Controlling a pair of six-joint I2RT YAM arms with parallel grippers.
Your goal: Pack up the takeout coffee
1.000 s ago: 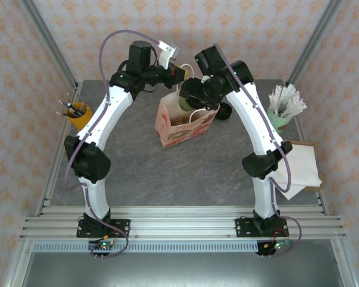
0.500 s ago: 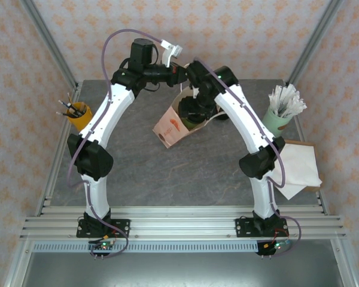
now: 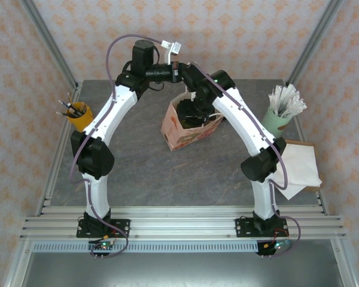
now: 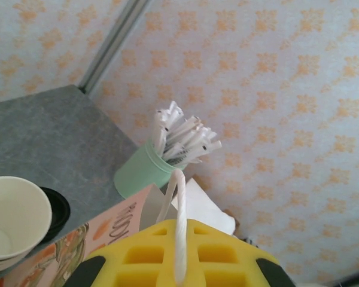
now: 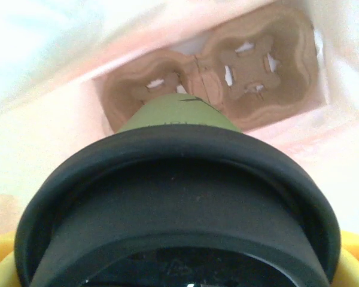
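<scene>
1. Closest to the right wrist camera is the black lid (image 5: 179,197) of the takeout coffee (image 5: 176,113). The right gripper (image 3: 193,106) has its jaws spread wide around the cup and holds it upright inside the mouth of the paper bag (image 3: 182,134).
2. Below the cup, on the bag's floor, lies a cardboard cup carrier (image 5: 257,66) with two wells. The cup's base hangs over the left-hand well as that camera sees it, close to the ridge between the wells, and looks not yet seated.
3. The step in hand is the lowering. Centre the base over that well's cut flaps, descend straight, and let go only once the cup stands firm. Sideways drift risks catching the ridge or the bag wall.
4. The left gripper (image 4: 178,263) is pinched tight on the bag's white handle (image 4: 179,215). It should hold steady so the mouth stays open.
5. Farthest off, a mint cup of wrapped sticks (image 4: 140,173) stands apart from the bag.
</scene>
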